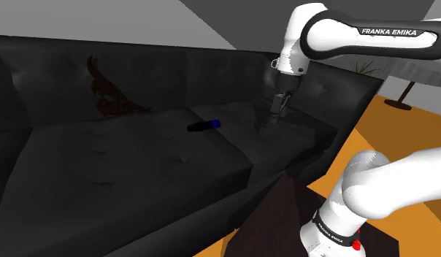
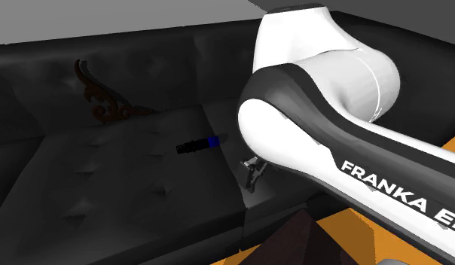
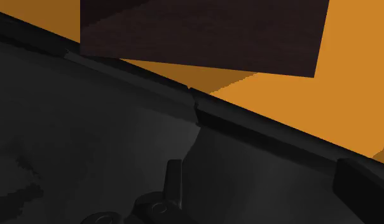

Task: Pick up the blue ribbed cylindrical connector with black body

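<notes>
**Connector** [image 1: 204, 126]: short cylinder with a black body and a blue end. It lay on its side on the sofa [image 1: 102, 175] seat, with nothing touching it.

**Sofa:** black, with a dull sheen and dimpled, tufted cushions.

**Gripper** [image 1: 273, 115]: hung low over the seat, well apart from the connector, toward the shoulder view's right. How far open it was could not be told. It did not hold the connector.

**Progress:** judged at the start. Approach, grasp and lift were not yet done.

Black tufted sofa in a dim room.
The sofa [image 1: 124, 168] sits beneath a grey wall [image 1: 102, 18]. Orange floor [image 1: 387, 131] lies beside it, with a white table [image 1: 423, 71] and a plant [image 1: 366, 67] beyond.
</notes>
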You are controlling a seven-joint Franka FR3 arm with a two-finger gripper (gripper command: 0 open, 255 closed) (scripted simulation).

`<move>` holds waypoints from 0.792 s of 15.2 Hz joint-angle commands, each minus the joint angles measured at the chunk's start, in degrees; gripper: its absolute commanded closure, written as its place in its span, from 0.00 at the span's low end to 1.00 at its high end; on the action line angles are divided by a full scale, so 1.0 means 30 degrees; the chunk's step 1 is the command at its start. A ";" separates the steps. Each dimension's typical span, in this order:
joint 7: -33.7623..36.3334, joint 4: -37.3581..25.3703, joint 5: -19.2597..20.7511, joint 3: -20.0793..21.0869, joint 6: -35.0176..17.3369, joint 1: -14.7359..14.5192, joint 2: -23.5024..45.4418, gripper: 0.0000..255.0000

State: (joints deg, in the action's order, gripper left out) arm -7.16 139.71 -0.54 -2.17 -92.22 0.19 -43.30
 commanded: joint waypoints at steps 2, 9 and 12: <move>-0.0903 -0.0126 0.0256 -0.0349 -0.0497 -0.0130 0.0614 0.00; -0.7019 -0.1918 0.1286 -0.2463 -0.3689 -0.1241 0.5457 0.00; -0.9589 -0.3114 0.1282 -0.3120 -0.4805 -0.1737 0.7700 0.00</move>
State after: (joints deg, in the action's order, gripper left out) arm -32.90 131.88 3.28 -10.78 -105.58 -4.52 -22.62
